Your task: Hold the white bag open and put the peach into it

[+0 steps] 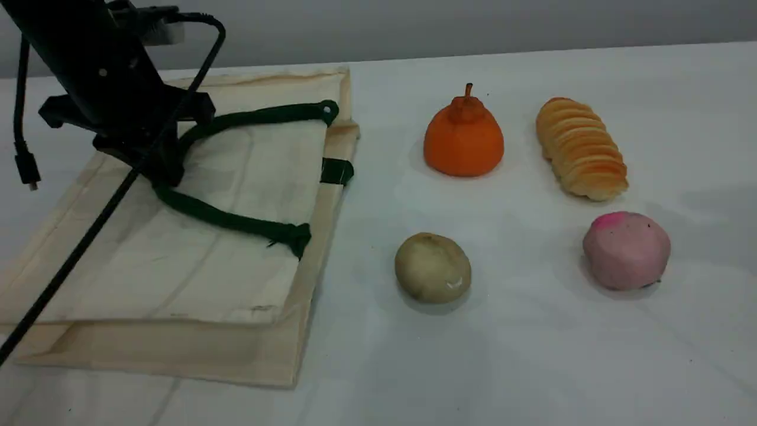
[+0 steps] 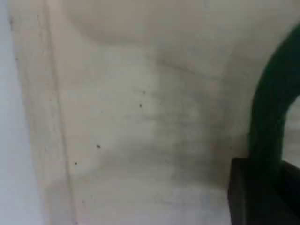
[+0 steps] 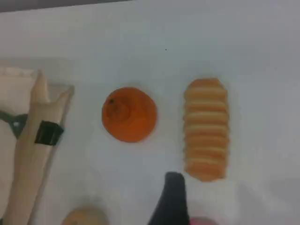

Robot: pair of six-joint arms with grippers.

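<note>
Left gripper (image 1: 159, 171) down on the white bag (image 1: 177, 266), at the green rope handle (image 1: 225, 219); cannot tell whether jaws pinch it. Right gripper (image 3: 171, 201) hovers, jaws spread. Peach (image 1: 627, 249) on table, bag's 3 o'clock, well apart.

table (image 1: 532, 355): white, smooth, soft shadows | wall (image 1: 473, 23): plain grey, behind the table | light: soft, even
</note>
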